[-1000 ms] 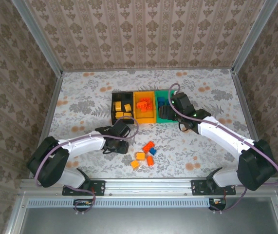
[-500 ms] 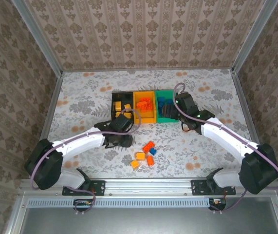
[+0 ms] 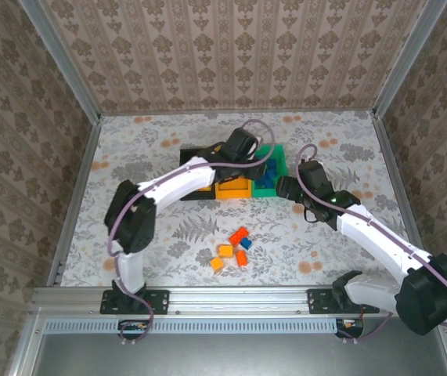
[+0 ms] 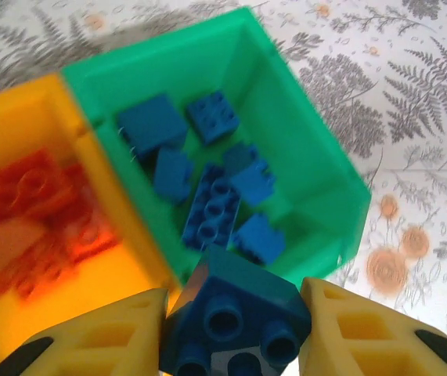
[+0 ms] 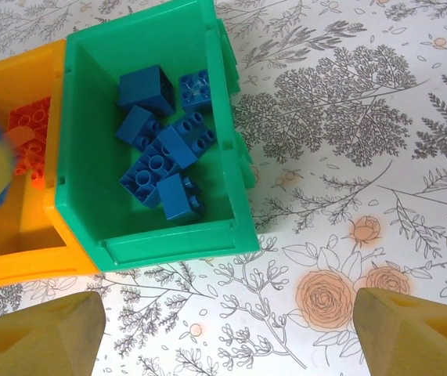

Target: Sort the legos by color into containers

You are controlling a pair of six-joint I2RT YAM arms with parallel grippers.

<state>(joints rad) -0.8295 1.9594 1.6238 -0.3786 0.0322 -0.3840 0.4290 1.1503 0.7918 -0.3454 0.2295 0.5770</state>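
Grasping a blue brick [image 4: 235,309], the left fingers [image 4: 106,337] press against its two sides, with the studs facing the wrist camera. The brick hangs above the near corner of the green bin [image 4: 317,180], by the wall it shares with the yellow-orange bin [image 4: 117,239], and is not yet inside. Below it, several blue bricks [image 4: 211,207] lie loose on the green bin's floor, and red-orange bricks [image 4: 35,211] fill the yellow-orange bin next door. From above, the left arm reaches across the black bin [image 3: 185,160] at the left end of the row.

The right fingers [image 5: 43,333] are spread wide and hold nothing. They hover over the flowered surface [image 5: 348,117] just beside the green bin's near right corner, apart from it.

A small cluster of loose bricks [image 3: 235,249] lies on the surface nearer the arm bases, well apart from the bins: red-orange, yellow-orange and one blue
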